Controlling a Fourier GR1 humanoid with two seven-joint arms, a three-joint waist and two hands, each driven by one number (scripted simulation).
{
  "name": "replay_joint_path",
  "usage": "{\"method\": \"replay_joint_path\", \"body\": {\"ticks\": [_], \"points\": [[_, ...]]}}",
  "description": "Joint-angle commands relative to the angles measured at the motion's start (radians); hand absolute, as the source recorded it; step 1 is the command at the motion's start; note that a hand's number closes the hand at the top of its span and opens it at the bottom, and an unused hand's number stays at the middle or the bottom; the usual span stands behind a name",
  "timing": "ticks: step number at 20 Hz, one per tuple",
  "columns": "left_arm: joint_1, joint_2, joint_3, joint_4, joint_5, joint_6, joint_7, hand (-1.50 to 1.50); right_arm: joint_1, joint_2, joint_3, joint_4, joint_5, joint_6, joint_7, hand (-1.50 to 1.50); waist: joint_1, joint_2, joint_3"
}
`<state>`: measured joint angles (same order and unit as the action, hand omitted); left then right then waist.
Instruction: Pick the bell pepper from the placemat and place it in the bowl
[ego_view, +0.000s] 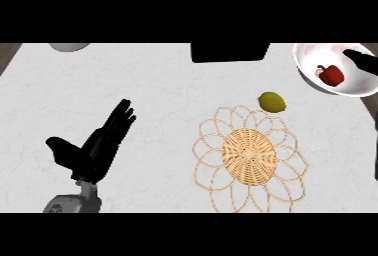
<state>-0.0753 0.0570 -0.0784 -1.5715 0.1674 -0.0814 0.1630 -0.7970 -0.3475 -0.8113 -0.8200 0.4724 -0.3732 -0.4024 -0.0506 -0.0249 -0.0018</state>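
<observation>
The 1 red bell pepper (331, 74) lies inside the 1 white bowl (310, 75), at the far right of the counter, resting on the bowl's inner floor toward its middle, with its green stem end pointing up and left. The bowl is cut by the right edge of the view. Just beside the pepper, on its far right, part of the right hand (362, 61) shows as a black shape over the bowl's interior; it is apart from the pepper, and I cannot tell whether its fingers are straight or curled.

Nearer and to the left of the bowl, 1 yellow-green lemon (272, 102) sits at the far edge of the 1 woven placemat (250, 157), a flower-shaped wicker mat with a dense round centre and open looped petals. Nothing else rests on the mat.

At the near left, the left hand (94, 147) is held open above the grey counter (148, 75), fingers straight and pressed together pointing far and right, thumb spread out to the left, holding nothing.

Along the far edge, 1 dark rectangular object (229, 52) and 1 pale rounded object (70, 47) are each partly cut off.
</observation>
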Motion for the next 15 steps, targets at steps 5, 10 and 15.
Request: {"method": "replay_joint_path", "body": {"ticks": [5,10,15], "points": [[0.020,0.014,0.034,0.005,0.008,0.013,0.007,0.00,0.285,0.298,0.102,-0.357,-0.011,0.033,-0.080,1.50,-0.066,-0.025,-0.005],[0.036,0.008,0.028,-0.005,0.006,0.014,-0.001,0.00,0.562,0.344,0.174,-0.476,-0.104,0.075,-0.134,1.50,-0.058,-0.018,0.000],[0.019,0.018,0.021,-0.023,-0.002,0.007,0.000,0.00,0.784,0.346,0.362,-0.501,-0.169,0.085,-0.148,1.50,-0.035,-0.012,0.002]]}}
